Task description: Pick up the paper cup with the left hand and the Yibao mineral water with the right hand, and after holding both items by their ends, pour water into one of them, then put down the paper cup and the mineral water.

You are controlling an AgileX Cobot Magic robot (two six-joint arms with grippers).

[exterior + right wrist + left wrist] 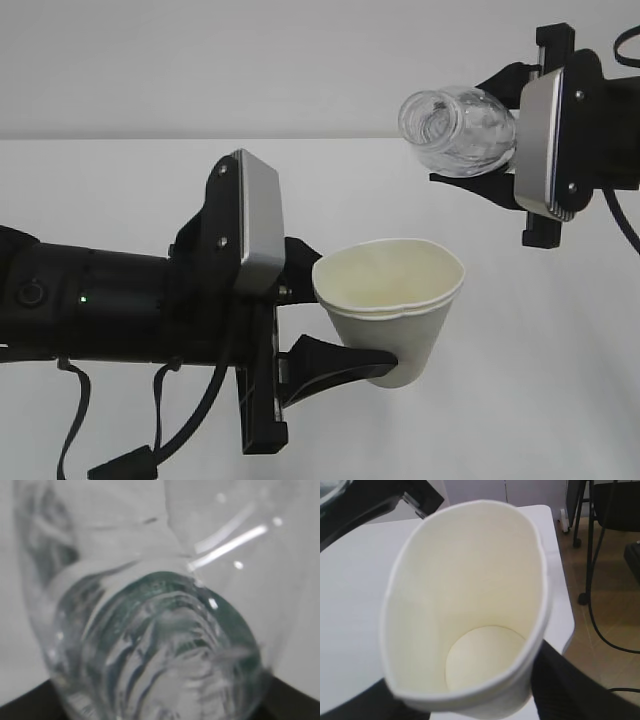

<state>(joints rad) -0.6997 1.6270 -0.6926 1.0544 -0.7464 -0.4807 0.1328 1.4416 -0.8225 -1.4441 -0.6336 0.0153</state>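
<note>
Cup (392, 305): white paper, held in the air over the bench (540, 400), rim up and leaning a little toward the right; rim squeezed out of round into an oval; inside pale yellowish, bottom disc visible in the left wrist view (470, 615), no water seen there.
Left tool (345, 335): clenched on the cup, one black finger under the lower wall near the base, the other behind the upper wall just under the rim; grey pad on the wrist facing the camera.
Bottle (458, 130): clear ribbed plastic, held well above the bench, lying nearly level with the open capless neck pointing left and slightly up; up and to the right of the cup, apart from it, mouth near but not over the rim centre.
Right tool (490, 150): grasping the bottle by its base end, black fingers above and below the body.
Right wrist view: bottle (160, 630) fills the frame, blurred; greenish tint around the ribbed middle.
Bench: white, plain, beneath both arms.
</note>
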